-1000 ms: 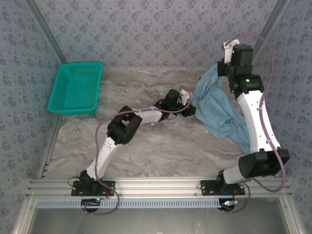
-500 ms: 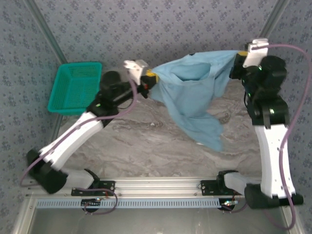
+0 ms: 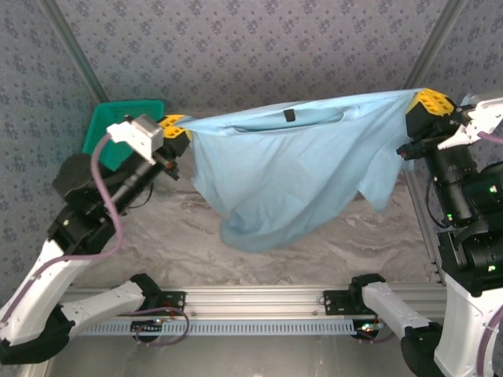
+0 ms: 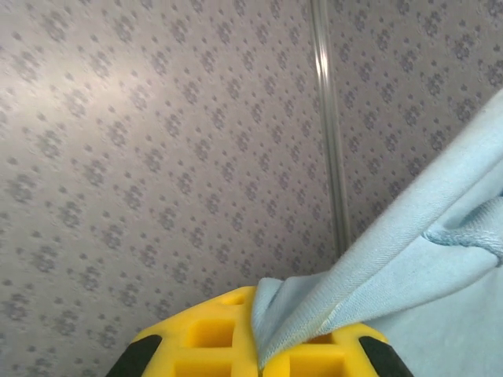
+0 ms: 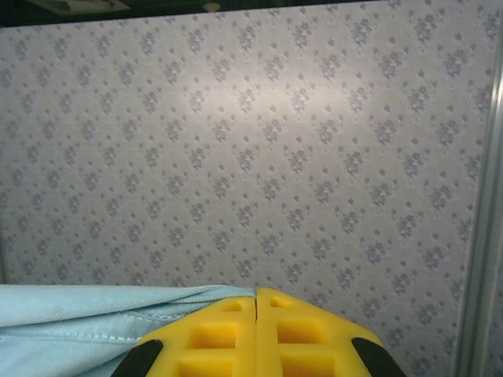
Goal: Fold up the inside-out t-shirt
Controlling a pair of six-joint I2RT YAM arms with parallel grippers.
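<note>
**Item 1: light sky-blue soft cotton short-sleeved t-shirt** (image 3: 291,169). It is held in the air, stretched wide between the two grippers. Its upper edge runs almost level from left to right, and the neck opening lies along that edge. A small dark patch sits at the neckline, possibly a label; it is too small to tell. The body hangs below in loose folds. From the top view I cannot tell whether the lowest fold touches the surface.

**Item 2: left gripper** (image 3: 174,127), with yellow pads. It is raised at the left side and clenched on the left end of the t-shirt's upper edge. The left wrist view shows a stitched hem pinched in the seam between the two pads.

**Item 3: right gripper** (image 3: 428,102), with yellow pads. It is raised at the far right, pads pressed flat together, grasping the right end of the same edge. In the right wrist view the cloth runs in from the left up to the closed pads.

**Item 4: teal plastic mesh basket** (image 3: 130,106). It sits at the far left, partly hidden behind the left arm and apart from the t-shirt.

**Item 5: grey marbled surface** (image 3: 346,243). It lies beneath the hanging cloth.

**Item 6: grey floral-patterned wall panels** (image 3: 259,47). They stand behind and to either side.
</note>
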